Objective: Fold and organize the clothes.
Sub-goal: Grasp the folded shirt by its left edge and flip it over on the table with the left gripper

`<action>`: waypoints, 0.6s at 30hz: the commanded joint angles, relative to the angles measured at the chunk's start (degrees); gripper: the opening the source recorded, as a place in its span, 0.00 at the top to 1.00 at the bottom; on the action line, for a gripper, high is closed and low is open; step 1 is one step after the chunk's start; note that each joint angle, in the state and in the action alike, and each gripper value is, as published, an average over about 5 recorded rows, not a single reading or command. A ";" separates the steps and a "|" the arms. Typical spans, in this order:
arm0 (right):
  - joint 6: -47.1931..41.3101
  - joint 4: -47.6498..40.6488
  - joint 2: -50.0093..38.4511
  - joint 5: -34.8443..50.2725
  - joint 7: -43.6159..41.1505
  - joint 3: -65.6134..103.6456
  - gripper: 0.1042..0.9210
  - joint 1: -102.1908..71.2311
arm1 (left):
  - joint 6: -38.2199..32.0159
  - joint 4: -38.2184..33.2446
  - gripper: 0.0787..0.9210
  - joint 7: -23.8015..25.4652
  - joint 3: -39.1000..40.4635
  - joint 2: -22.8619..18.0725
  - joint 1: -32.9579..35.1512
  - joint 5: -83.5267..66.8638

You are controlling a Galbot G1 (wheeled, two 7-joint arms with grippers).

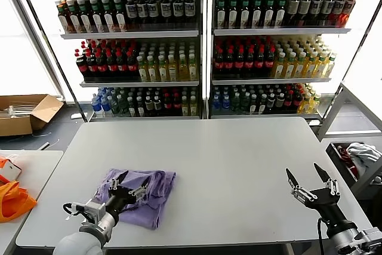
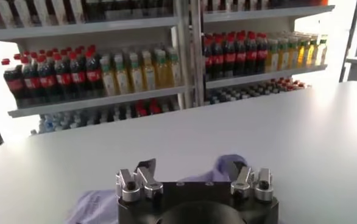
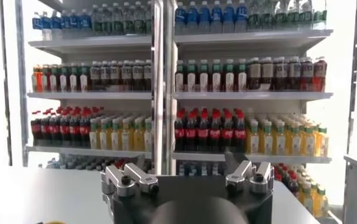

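Lavender T-shirt (image 1: 145,196) lies bunched and roughly folded on the white table (image 1: 239,171), near the table's front edge on the robot's left side. Fabric is rumpled, with a thicker folded ridge along its right side; print and label can't be made out.

Left gripper (image 1: 129,183) sits right over the T-shirt, fingers spread apart with fabric showing between and under them. They hold nothing; whether the tips touch the cloth can't be told. In the left wrist view the left gripper (image 2: 194,178) shows both fingers apart and a bit of purple T-shirt (image 2: 224,167) beyond them, with more cloth below at the side.

Right gripper (image 1: 310,177) hangs well apart from the T-shirt, past the table's front right corner area, fingers wide open and pointing up, empty. The right wrist view shows the right gripper (image 3: 187,175) with both fingers spread and nothing between them, only table top and shelving beyond.

Behind the table, at its far edge, stand drink shelves (image 1: 203,34) packed with bottles in rows: dark cola, red caps, yellow and green drinks. A cardboard box (image 1: 24,113) sits on the floor off the table's far left corner. An orange bag (image 1: 12,198) lies on a second surface just beside the table's left edge. A bin with white cloth (image 1: 361,153) stands off the table's right side.
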 commanded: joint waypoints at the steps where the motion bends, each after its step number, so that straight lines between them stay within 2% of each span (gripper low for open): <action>1: -0.12 -0.04 -0.15 0.15 0.08 -0.10 0.12 0.44 | 1.76 4.42 0.18 -0.73 -17.83 3.56 1.95 -8.62; 4: -0.09 -0.06 -0.13 0.07 0.07 -0.50 0.12 0.34 | 2.00 9.11 0.13 -0.35 -18.43 4.50 1.48 -11.60; 9: -0.19 0.24 0.11 -0.28 0.14 -1.23 0.12 0.57 | 2.57 14.56 0.12 -0.31 -16.26 4.53 0.00 -14.39; 18: -0.34 0.33 0.04 -1.19 0.35 -1.42 0.12 0.63 | 6.06 13.21 0.12 -0.23 -10.85 0.57 -1.60 -15.79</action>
